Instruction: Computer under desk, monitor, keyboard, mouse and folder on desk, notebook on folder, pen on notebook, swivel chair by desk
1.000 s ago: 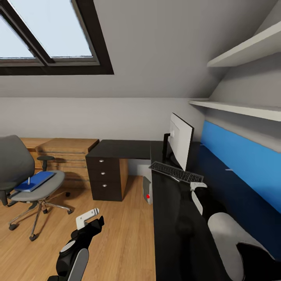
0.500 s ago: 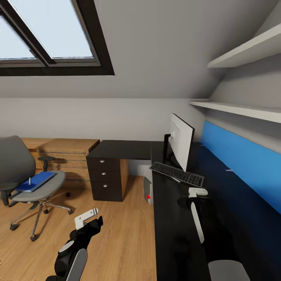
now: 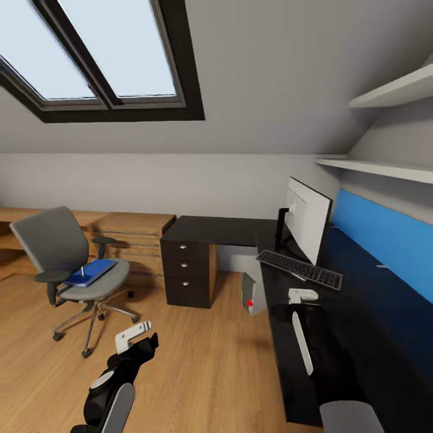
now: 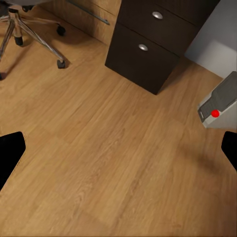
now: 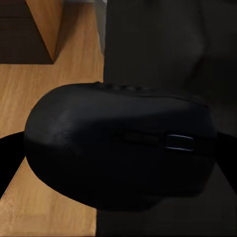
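The black mouse (image 5: 118, 148) sits between my right gripper's fingers, held just over the black desk's (image 3: 210, 230) near edge. In the head view my right gripper (image 3: 302, 296) hovers by the keyboard's (image 3: 299, 269) near end. The monitor (image 3: 310, 219) stands behind the keyboard. The grey computer (image 3: 255, 294) stands on the floor under the desk. A blue folder and notebook (image 3: 91, 272), with a pen (image 3: 82, 269) on top, lie on the grey swivel chair (image 3: 66, 252) at the left. My left gripper (image 3: 135, 338) hangs open above the wooden floor (image 4: 113, 148).
A dark drawer unit (image 3: 191, 270) stands under the desk's far end. Low wooden furniture (image 3: 132, 231) runs along the back wall behind the chair. White shelves (image 3: 385, 168) and a blue wall panel (image 3: 385, 234) border the desk on the right.
The head view has swung left, so everything sits further right in the picture. My right arm has shifted over the desk, with its gripper staying by the keyboard. The left arm is unchanged.
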### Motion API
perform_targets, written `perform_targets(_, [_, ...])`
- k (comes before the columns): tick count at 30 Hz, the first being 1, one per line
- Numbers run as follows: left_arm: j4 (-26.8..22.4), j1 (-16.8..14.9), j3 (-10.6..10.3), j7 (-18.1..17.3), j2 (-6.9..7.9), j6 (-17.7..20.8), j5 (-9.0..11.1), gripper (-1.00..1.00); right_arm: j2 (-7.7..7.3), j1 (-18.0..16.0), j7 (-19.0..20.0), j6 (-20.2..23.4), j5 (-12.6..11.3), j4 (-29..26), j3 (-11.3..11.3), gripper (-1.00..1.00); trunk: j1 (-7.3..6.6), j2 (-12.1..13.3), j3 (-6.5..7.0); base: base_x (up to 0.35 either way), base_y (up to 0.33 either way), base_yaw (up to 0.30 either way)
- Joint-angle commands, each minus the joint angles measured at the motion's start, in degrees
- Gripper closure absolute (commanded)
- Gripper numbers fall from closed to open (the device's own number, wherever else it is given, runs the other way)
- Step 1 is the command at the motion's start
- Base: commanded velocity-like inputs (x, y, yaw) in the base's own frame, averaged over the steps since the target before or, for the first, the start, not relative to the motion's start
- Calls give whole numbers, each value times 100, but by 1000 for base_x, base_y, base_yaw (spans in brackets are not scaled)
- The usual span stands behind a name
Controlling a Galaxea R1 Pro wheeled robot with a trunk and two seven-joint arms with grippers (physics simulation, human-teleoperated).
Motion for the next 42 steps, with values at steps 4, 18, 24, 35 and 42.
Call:
perform_targets(4, [-6, -5, -7, 55, 1, 8, 59, -100, 6, -3, 32, 21, 48, 2, -8, 100, 0, -5, -5, -22, 299, 13])
perform_targets(18, [-4, -4, -7, 48, 2, 6, 67, -100, -2, 102, 14, -334, 65, 3, 186, 100, 0, -5, -5, -2, 311, 1])
perform_targets(24, [2, -3, -7, 46, 2, -1, 57, -100, -5, 185, 0, -478, 82, -16, 271, 100, 0, -5, -5, 41, 326, 0])
perform_targets(35, [90, -2, -10, 37, 2, -10, 48, -100, -2, 197, 2, -467, 75, -16, 282, 100, 0, -5, -5, 280, 113, 0])
perform_targets(42, [90, -4, -15, 37, 2, -10, 43, -100, -2, 197, 2, -476, 75, 4, 282, 100, 0, -5, -5, 326, 36, 0])
